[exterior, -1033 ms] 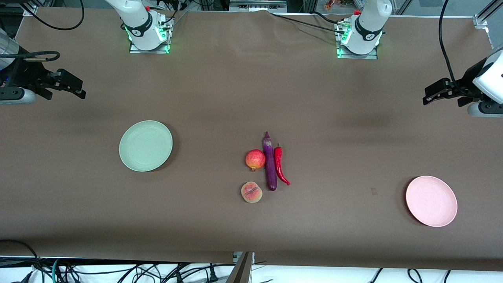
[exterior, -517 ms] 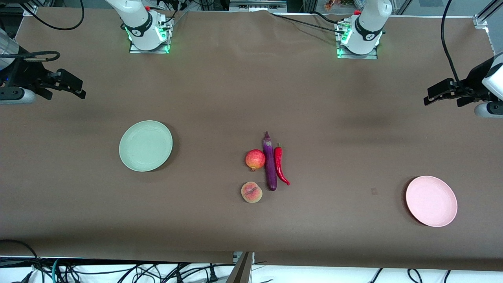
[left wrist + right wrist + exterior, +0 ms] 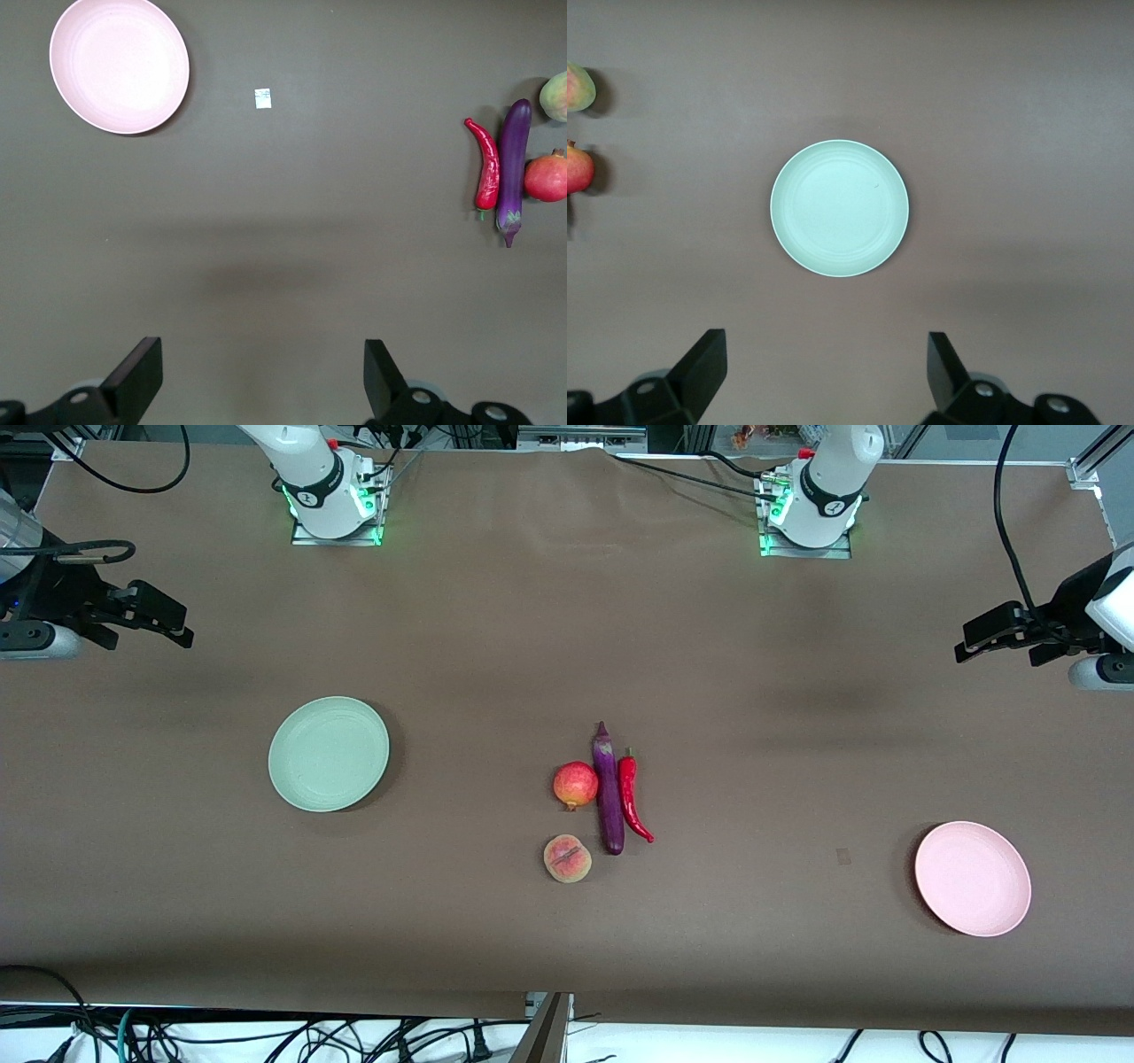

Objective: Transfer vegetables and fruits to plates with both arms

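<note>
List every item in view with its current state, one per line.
Green plate: empty, toward the right arm's end.
Pink plate: empty, toward the left arm's end.
Eggplant: lying on the table, between pomegranate and chili.
Chili pepper: lying beside the eggplant.
Pomegranate: resting against the eggplant.
Peach: on the table, nearer the camera than the pomegranate.
Left claw: open, empty, raised.
Right claw: open, empty, above the green plate.

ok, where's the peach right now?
In the front view the peach lies mid-table, nearer the camera than the pomegranate, beside the lower tip of the eggplant, on neither plate.
</note>
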Motion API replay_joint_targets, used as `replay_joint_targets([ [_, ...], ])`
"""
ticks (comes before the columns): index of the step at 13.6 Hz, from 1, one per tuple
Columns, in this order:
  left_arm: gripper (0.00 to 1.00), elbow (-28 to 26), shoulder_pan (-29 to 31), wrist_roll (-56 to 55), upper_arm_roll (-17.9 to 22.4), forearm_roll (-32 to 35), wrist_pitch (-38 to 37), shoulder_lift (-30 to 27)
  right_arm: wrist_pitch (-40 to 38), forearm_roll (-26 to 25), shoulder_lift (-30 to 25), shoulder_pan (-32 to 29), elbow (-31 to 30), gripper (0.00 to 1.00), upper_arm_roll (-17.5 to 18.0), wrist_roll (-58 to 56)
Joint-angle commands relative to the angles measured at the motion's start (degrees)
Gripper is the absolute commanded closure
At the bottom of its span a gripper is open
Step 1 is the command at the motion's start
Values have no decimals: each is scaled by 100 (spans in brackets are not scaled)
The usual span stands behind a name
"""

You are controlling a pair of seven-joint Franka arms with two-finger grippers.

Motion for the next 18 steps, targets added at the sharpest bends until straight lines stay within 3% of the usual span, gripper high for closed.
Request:
replay_joint_targets([
  [1,0,193,26,24,-19,-49,-51,89,-95,-14,25,-17,118,0,34,4],
  [8,0,184,-140,15,-80,-14,-42,195,-69,-14,25,-17,118,0,16,-57],
  [12,0,193,-527,-20,-98,-40,45,599,-69,-23,25,-17,118,0,16,-57],
  [18,0,184,-1194,-116,-124,-101,1423,1301,-78,-23,25,-25,118,0,8,-75],
])
